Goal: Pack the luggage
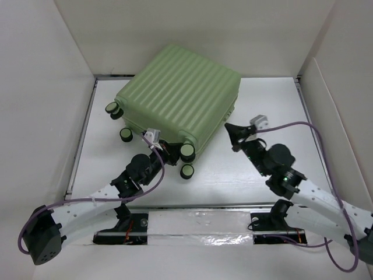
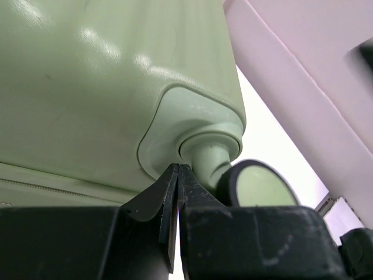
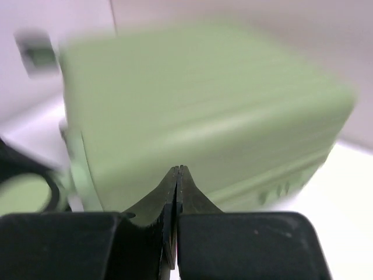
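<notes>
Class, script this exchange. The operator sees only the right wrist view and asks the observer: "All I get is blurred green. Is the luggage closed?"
Observer: Yes. The luggage lies shut on the table, ribbed shell up.
Operator: Where is the left gripper?
Observer: The left gripper is shut, with its tips beside a wheel stem at the near corner.
Operator: Which way do the wheels face?
Observer: Four wheels line the near-left side.
</notes>
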`<state>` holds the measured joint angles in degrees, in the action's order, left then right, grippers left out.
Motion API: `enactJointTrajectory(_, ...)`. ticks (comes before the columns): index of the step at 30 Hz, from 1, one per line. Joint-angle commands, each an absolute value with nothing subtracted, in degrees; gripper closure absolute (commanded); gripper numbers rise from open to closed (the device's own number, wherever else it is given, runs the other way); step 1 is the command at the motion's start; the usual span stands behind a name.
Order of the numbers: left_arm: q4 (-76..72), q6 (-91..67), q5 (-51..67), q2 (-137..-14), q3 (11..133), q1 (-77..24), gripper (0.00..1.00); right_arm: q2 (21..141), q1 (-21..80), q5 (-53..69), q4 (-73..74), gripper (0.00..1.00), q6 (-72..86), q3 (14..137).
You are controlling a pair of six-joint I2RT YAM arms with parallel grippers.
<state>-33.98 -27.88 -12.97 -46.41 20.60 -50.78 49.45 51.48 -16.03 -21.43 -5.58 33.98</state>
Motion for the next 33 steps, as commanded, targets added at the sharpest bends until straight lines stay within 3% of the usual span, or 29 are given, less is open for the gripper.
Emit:
enactJointTrajectory(1, -36.4, -28.4, -5.8, -46.5, 23.6, -52.4, 1.0, 44.7, 48.3, -10.1, -15.2, 1.0, -3.6, 33.9)
enactJointTrajectory(5, -34.2, -27.4, -4.7, -46.2, 24.9, -52.4, 1.0, 40.7, 46.1, -1.8, -18.5, 1.0, -0.1, 25.4)
enactJointTrajectory(6, -33.2, -26.7, -2.9, -46.8, 25.6, -52.4, 0.85, 40.1, 46.1, -0.5, -19.2, 1.0, 2.1, 23.7)
enactJointTrajectory(8, -33.3, -26.5, -1.6, -48.9, 26.8, -52.4, 0.63, 40.2, 48.2, 2.4, -23.8, 1.0, 3.8, 19.0)
enactJointTrajectory(9, -34.2, -26.5, -1.0, -49.7, 27.1, -52.4, 0.45, 40.9, 49.0, 2.5, -25.5, 0.98, 4.6, 18.1)
enactJointTrajectory(10, -34.5, -26.3, -0.9, -51.3, 27.4, -52.4, 0.42, 43.0, 50.4, 2.4, -27.2, 0.96, 4.7, 17.6)
enactJointTrajectory(15, -36.6, -24.9, 3.2, -58.0, 33.3, -52.4, 0.42, 45.4, 51.5, 0.6, -27.6, 0.76, 4.1, 19.0)
enactJointTrajectory(19, -39.2, -24.9, 6.3, -66.2, 38.7, -52.4, 0.45, 40.5, 51.5, -7.9, -20.9, 0.68, 3.9, 18.3)
enactJointTrajectory(22, -41.7, -26.1, 9.0, -72.4, 43.7, -52.4, 0.47, 37.2, 49.2, -6.6, -22.6, 0.57, 3.4, 15.6)
enactJointTrajectory(26, -43.2, -27.2, 11.5, -78.5, 49.4, -52.9, 0.48, 37.5, 46.0, -6.7, -27.0, 0.55, 4.2, 11.3)
enactJointTrajectory(30, -44.4, -28.0, 12.2, -80.5, 51.6, -52.9, 0.49, 37.1, 43.1, -15.6, -19.6, 0.58, 6.6, 12.0)
enactJointTrajectory(33, -45.3, -28.2, 12.1, -80.8, 51.4, -52.9, 0.49, 36.2, 38.2, -14.0, -21.5, 0.59, 8.3, 9.3)
